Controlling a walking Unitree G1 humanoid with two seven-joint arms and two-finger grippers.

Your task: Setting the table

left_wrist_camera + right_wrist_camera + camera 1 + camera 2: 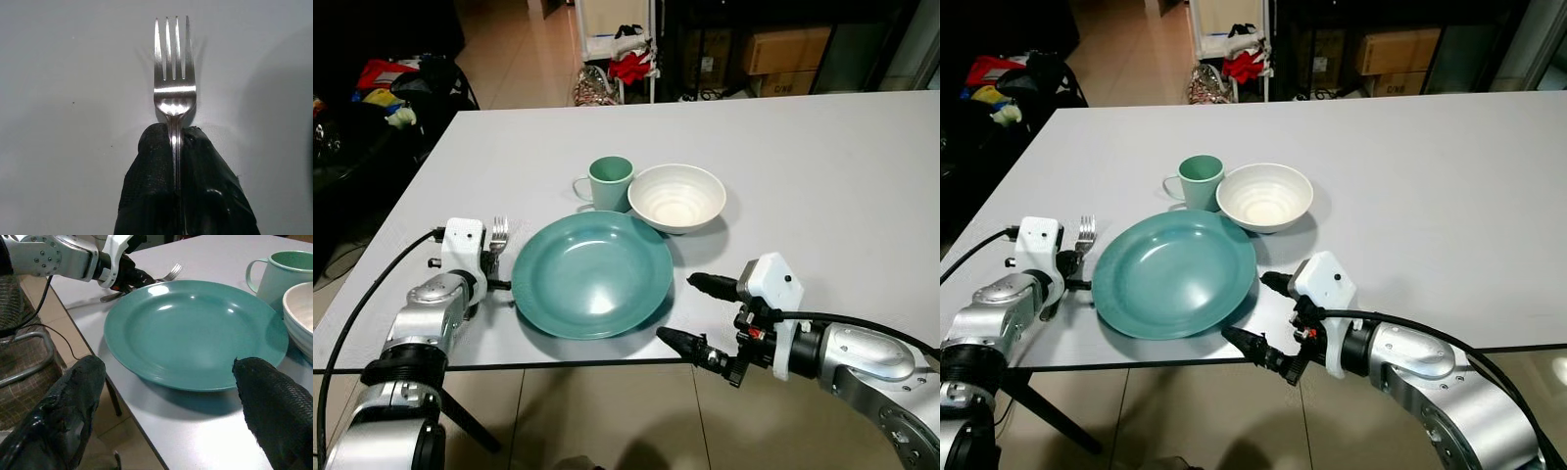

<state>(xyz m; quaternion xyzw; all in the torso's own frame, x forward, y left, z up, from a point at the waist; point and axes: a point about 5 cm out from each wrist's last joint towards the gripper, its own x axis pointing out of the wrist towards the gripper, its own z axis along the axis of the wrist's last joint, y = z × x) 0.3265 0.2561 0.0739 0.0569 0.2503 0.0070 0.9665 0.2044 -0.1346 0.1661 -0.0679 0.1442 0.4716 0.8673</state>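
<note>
A silver fork lies low over the white table, just left of the teal plate, with its tines pointing to the far side. My left gripper is shut on the fork's handle, its black fingers pressed together around it. Behind the plate stand a teal cup and a white bowl, side by side. At the plate's right front rim, over the table's front edge, my right gripper stands open with nothing held. Its two fingers frame the plate.
The table's front edge runs just below the plate, with tiled floor beneath. Wide bare tabletop stretches right of the bowl. Beyond the far edge are cardboard boxes, a white rack with clothes and a dark seat with clutter.
</note>
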